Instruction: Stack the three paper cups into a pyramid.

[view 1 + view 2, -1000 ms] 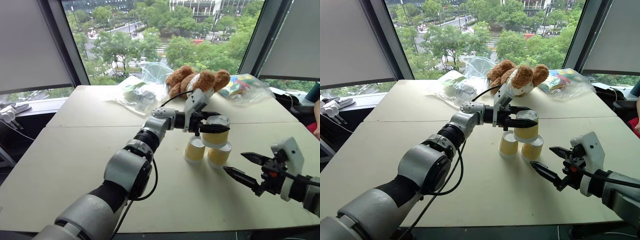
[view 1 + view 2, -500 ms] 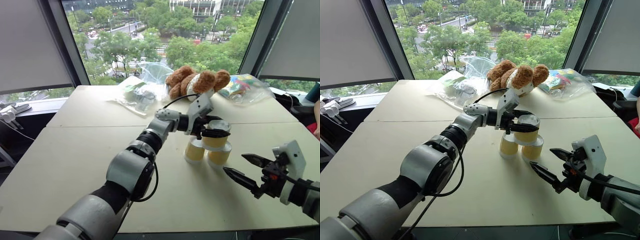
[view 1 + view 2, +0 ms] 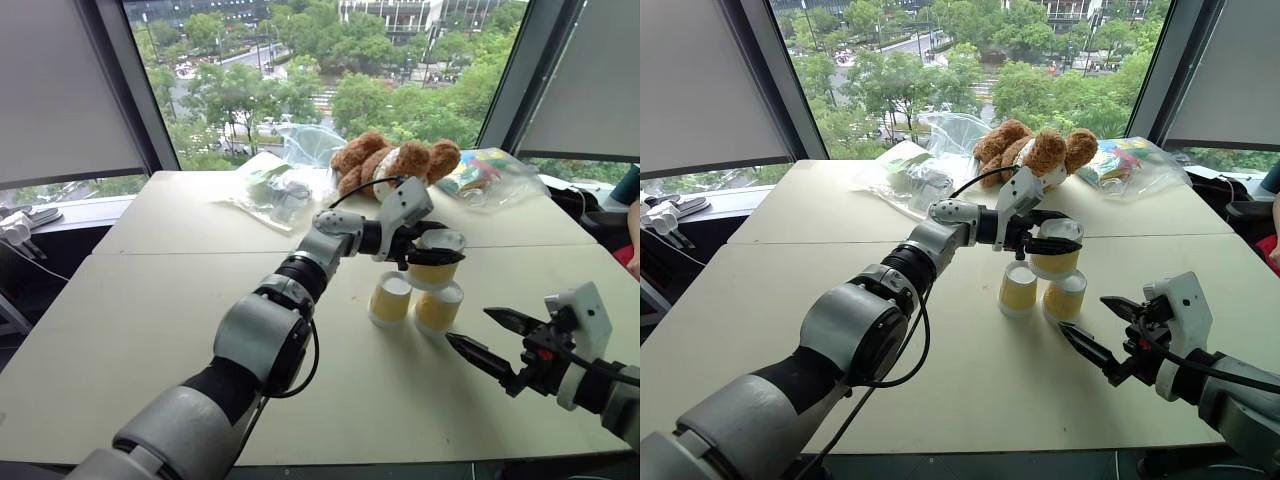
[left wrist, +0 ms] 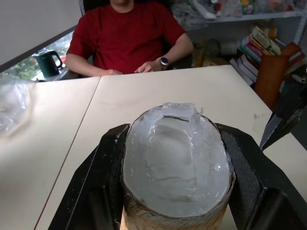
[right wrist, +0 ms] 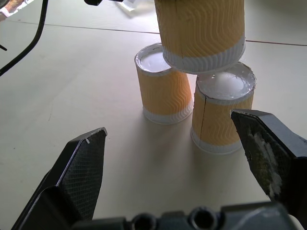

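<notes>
Beige table (image 3: 150,330) by a window, two upside-down paper cups (image 3: 414,303) just beside each other, third cup (image 3: 437,262) clamped in left gripper (image 3: 433,250) hovering over them, unreleased; right gripper (image 3: 484,338) nearby, jaws wide, empty.

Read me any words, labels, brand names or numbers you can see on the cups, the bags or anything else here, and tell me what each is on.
None can be read.
The three paper cups: plain ribbed sides, no print.
The colourful bag by the teddy bear: print too blurred to read.
The books behind the person: spines too small to read.
</notes>
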You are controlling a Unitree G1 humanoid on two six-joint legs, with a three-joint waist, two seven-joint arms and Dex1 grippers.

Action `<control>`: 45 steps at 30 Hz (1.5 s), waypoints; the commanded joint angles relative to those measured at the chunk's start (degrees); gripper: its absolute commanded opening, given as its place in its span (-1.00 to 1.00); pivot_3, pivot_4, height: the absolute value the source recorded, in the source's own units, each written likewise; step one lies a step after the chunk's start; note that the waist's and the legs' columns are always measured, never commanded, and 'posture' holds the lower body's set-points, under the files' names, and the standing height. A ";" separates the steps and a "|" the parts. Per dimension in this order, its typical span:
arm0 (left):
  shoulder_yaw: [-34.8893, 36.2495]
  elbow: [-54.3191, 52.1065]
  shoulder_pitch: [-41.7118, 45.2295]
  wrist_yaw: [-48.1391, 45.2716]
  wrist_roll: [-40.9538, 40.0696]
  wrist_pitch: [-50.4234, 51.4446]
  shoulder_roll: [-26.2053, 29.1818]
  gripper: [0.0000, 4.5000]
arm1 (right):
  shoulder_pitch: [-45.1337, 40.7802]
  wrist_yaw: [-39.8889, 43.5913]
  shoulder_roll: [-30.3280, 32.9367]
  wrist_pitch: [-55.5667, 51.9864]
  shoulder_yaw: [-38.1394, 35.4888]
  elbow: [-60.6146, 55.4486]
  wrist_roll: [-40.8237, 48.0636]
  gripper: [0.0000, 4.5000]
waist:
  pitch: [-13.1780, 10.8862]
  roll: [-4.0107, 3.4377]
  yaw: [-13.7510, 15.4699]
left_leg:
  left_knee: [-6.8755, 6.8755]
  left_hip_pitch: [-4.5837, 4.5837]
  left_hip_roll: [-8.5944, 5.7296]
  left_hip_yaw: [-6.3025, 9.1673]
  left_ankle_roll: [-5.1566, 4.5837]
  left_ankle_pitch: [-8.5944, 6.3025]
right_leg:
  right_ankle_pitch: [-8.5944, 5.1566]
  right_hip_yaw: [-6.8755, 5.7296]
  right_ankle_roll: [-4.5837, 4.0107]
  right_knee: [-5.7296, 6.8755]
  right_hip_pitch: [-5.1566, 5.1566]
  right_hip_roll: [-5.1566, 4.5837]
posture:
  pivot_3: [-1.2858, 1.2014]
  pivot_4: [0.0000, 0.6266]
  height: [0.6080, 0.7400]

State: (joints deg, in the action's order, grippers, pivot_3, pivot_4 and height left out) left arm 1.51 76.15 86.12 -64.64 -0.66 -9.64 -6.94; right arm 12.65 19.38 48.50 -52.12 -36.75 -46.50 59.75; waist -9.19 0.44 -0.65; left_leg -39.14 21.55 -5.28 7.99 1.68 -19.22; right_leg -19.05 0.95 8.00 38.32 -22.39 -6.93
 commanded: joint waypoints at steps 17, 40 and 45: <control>0.77 -0.58 -0.73 0.05 0.03 0.42 0.52 0.98 | -0.67 -1.14 0.10 1.78 0.42 -1.36 -0.31 1.00 | 0.00 0.00 0.01 | 0.00 0.00 0.00 0.00 0.00 0.00 | 0.00 0.00 0.00 0.02 0.00 0.00 | 0.03 -0.52 1.00; 7.70 -6.22 -1.82 -21.26 -7.55 13.41 20.27 0.98 | -0.84 1.12 0.47 1.92 -0.48 -0.09 -0.58 1.00 | 0.03 -0.06 -0.60 | 0.01 -0.03 0.00 -0.03 0.00 0.00 | 0.00 -0.01 0.00 0.13 -0.09 0.04 | 0.03 -0.52 1.00; 5.68 -24.36 -16.77 -23.51 -8.47 24.93 32.71 0.98 | 2.02 5.48 0.98 1.98 -6.50 3.52 1.19 1.00 | 0.07 -0.12 -1.46 | 0.02 -0.18 0.12 0.04 0.00 0.00 | 0.00 -0.02 -0.01 0.46 -0.16 0.05 | 0.03 -0.52 1.00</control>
State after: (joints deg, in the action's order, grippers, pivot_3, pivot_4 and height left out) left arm 7.80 59.84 73.51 -87.53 -7.82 10.44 24.47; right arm 14.58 22.90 48.70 -50.89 -40.13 -44.05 59.84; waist -9.11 0.32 -2.11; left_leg -39.13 21.37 -5.17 8.07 1.68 -19.23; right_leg -19.05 0.92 7.99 38.86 -22.58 -6.89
